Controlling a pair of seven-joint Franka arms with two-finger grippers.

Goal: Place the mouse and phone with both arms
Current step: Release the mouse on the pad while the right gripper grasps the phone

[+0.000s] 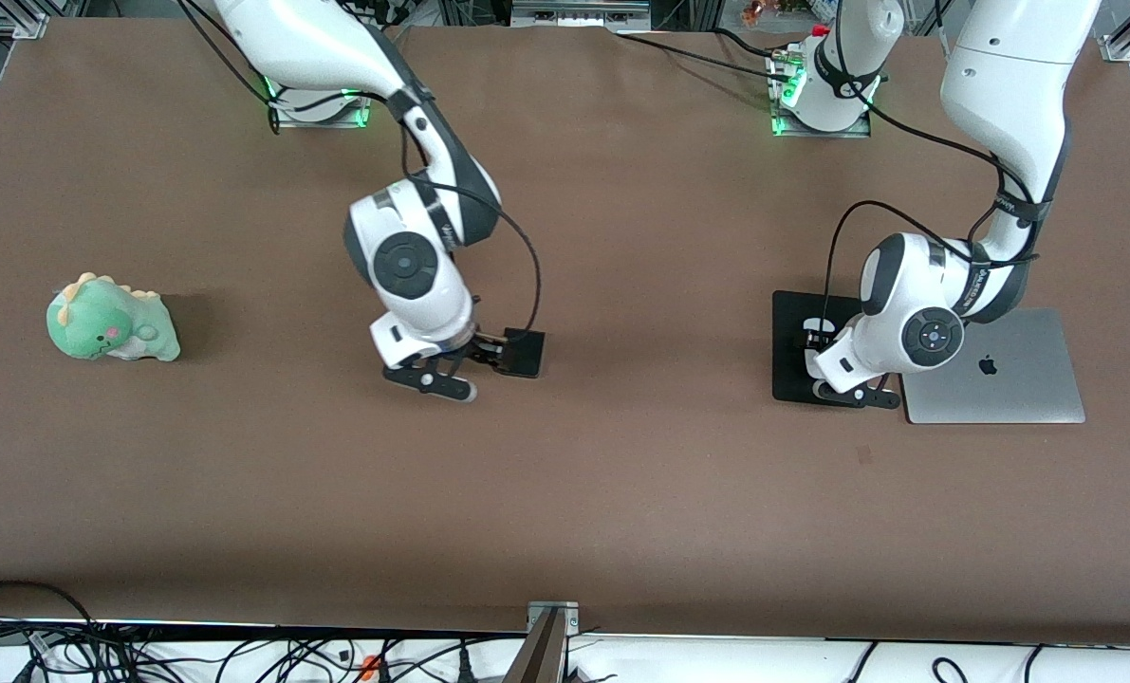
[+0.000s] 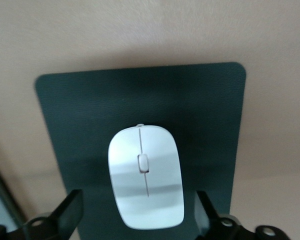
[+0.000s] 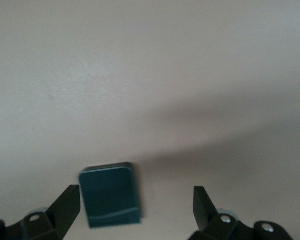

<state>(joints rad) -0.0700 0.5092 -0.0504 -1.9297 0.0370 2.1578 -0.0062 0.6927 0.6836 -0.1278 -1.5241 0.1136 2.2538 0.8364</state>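
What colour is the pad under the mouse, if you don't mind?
Black mouse pad; clearest in the left wrist view.

Bright even light, soft shadows, slightly blurred wrist views.

Broad brown matte table (image 1: 621,493). Directly on it: flat black rectangular mouse pad (image 1: 792,351) under left gripper (image 1: 844,365); closed silver laptop (image 1: 1001,375) just beside that gripper; small black squarish phone (image 1: 525,353) at right gripper (image 1: 465,365); green plush dinosaur (image 1: 109,323) well apart from right gripper.
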